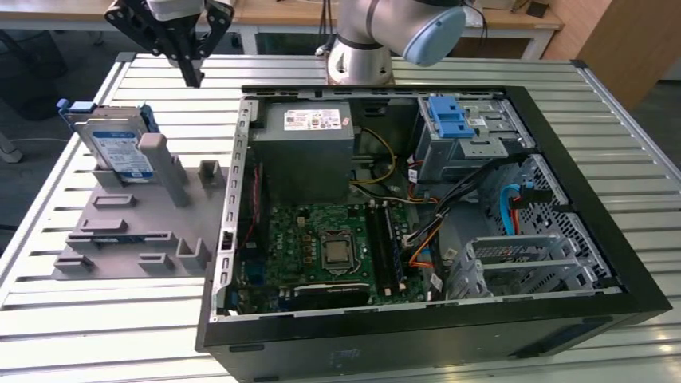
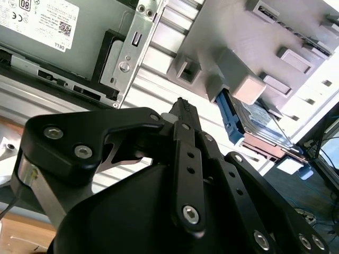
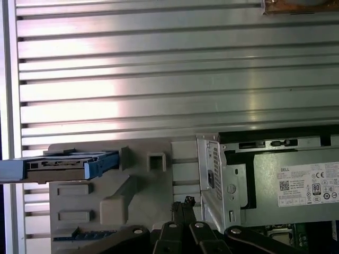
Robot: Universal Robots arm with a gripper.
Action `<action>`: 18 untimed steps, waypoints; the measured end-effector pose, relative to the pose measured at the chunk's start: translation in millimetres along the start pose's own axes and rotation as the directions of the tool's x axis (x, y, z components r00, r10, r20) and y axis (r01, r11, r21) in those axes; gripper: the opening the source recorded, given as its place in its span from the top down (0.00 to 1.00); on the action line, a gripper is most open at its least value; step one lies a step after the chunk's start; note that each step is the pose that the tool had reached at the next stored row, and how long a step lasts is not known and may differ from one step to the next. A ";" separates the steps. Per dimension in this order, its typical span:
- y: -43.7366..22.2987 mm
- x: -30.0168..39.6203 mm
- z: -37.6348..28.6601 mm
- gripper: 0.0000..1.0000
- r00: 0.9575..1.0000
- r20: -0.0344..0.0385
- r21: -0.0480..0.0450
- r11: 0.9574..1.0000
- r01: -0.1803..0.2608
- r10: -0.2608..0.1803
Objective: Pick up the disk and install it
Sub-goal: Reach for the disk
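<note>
The disk (image 1: pixel 117 148) stands on edge in the grey holder (image 1: pixel 139 231) on the exterior view's left, label facing out and blue rails on its sides. My gripper (image 1: pixel 194 77) hangs above the slatted table behind the holder, between the disk and the computer case's far corner, well clear of both. Its black fingers are pressed together with nothing between them. In the first wrist view the disk (image 3: pixel 63 165) lies edge-on beyond the gripper (image 3: pixel 185 202). The second wrist view has the gripper (image 2: pixel 183 106) short of the disk (image 2: pixel 254 117), which sits behind a holder post.
An open computer case (image 1: pixel 596 199) lies on the slatted metal table (image 1: pixel 107 319). Inside are a grey power-supply box (image 1: pixel 309 132), a motherboard (image 1: pixel 330 247), a blue latch (image 1: pixel 452 120) on a drive bay, cables, and a metal drive cage (image 1: pixel 521 263).
</note>
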State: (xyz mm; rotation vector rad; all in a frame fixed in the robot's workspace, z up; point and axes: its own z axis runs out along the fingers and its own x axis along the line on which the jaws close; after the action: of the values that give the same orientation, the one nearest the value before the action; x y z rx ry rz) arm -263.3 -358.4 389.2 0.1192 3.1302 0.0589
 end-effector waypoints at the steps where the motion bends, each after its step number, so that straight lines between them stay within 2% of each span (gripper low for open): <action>1: 0.2 1.2 0.0 0.89 1.000 0.000 0.000 1.000 0.000 0.000; 18: 3.3 23.7 0.1 0.89 1.000 0.000 0.000 1.000 0.000 0.000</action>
State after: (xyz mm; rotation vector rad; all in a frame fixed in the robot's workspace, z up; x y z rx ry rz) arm -286.7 -353.3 389.1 0.1191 3.1303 0.0588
